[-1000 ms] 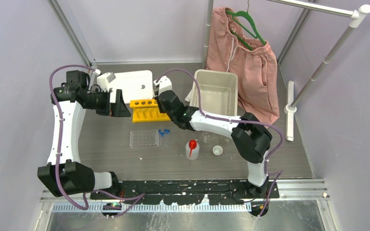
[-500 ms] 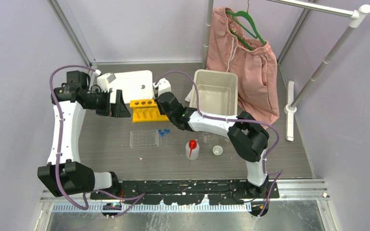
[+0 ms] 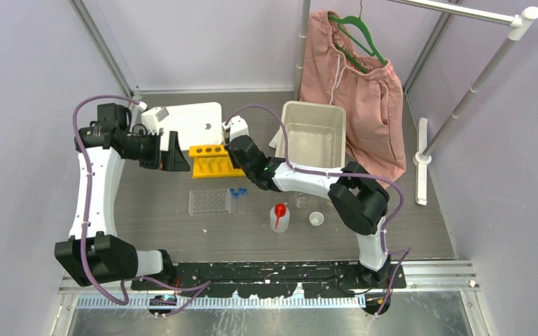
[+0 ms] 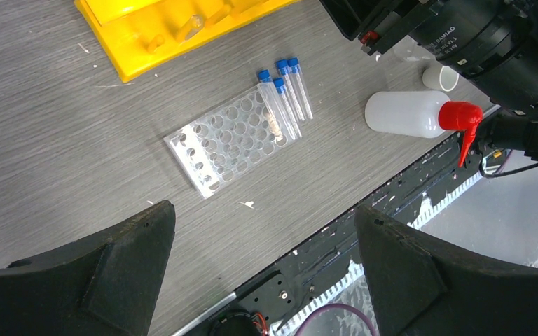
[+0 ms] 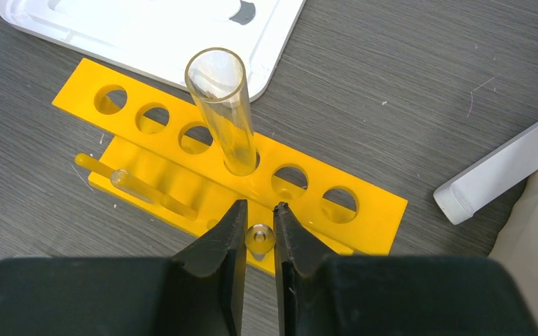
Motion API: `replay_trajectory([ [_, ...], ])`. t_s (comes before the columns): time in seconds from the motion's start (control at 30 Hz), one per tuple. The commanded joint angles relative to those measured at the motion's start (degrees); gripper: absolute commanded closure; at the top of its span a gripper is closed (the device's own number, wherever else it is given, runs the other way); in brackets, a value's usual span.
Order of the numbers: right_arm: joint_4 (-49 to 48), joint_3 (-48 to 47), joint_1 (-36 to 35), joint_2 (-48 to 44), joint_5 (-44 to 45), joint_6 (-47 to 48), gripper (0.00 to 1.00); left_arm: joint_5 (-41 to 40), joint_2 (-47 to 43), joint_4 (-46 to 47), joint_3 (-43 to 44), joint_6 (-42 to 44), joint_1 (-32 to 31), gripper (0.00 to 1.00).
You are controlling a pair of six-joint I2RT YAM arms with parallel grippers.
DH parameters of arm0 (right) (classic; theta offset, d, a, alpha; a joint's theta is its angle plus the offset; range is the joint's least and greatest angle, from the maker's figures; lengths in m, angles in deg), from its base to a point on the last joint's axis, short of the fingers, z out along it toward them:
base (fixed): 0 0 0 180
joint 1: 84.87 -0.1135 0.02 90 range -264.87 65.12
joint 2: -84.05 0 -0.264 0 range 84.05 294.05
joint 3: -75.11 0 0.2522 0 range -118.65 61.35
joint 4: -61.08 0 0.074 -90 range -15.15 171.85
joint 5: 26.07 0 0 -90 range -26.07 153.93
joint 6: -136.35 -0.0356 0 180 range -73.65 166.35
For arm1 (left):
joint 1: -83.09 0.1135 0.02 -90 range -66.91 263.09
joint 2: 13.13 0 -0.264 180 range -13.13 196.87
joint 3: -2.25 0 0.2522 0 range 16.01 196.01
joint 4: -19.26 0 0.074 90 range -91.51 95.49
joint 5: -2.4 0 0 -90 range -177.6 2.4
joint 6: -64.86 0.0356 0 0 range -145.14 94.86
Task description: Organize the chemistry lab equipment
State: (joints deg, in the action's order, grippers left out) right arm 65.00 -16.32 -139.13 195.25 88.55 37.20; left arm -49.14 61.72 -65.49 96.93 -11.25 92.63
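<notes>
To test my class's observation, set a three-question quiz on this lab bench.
1. How many small blue-capped clear tubes lie by the clear plastic grid rack?
2. True or false: the left gripper is open and empty.
3. The tall clear glass tube stands in the yellow six-hole rack in: A an end hole; B an inner hole; C no hole.
Key: 1 four; 2 true; 3 B.

six-hole tube rack (image 3: pixel 207 158) behind grid rack (image 3: pixel 209 201); capped tubes (image 3: pixel 237 196) at its right edge. squeeze bottle (image 3: pixel 279 218) left of cup (image 3: pixel 316 219).
</notes>
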Motion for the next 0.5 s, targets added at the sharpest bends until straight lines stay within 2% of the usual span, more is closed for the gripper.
replay_trajectory([
  [0.0, -2.61, 0.17, 0.03, 0.15, 0.94, -0.13, 0.98, -0.34, -1.19, 1.02, -0.07, 0.51, 0.35, 0.00],
  [0.13, -1.41, 0.01, -0.09, 0.28, 1.30, -1.05, 0.77, -0.94, -1.28, 1.02, 0.02, 0.62, 0.36, 0.00],
  [0.4, 1.21, -0.72, -0.46, -4.16, 3.52, -2.83, 0.55, -1.16, -1.19, 0.66, 0.78, 0.66, 0.34, 0.00],
  [0.47, 2.78, -1.28, -1.05, -5.73, 5.09, -3.32, 0.53, -1.16, -1.27, 0.59, 1.03, 0.54, 0.33, 0.00],
])
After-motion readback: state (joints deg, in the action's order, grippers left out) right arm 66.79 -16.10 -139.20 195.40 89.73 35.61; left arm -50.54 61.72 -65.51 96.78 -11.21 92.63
